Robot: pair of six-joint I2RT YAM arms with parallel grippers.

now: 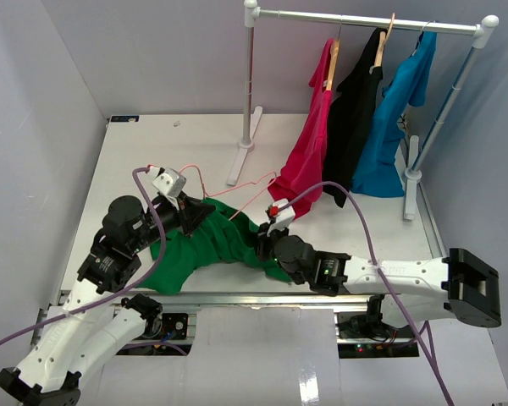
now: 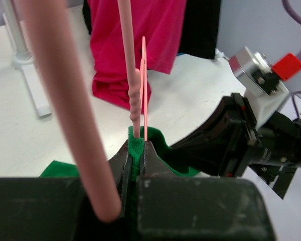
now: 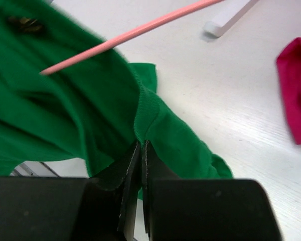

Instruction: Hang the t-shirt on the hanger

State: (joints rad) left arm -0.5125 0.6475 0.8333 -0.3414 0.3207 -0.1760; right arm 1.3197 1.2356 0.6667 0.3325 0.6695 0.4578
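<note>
1. The left gripper is closed narrow on a ribbed edge of the green t-shirt. The pink hanger rises out of the same pinch.
2. The right gripper is pinched tight on another fold of the cloth, just right of the left one.
3. The t-shirt hangs bunched between the two arms, with hanger wire crossing above it.
4. Further back stands a rack with a magenta shirt, a black shirt and a turquoise shirt.
</note>
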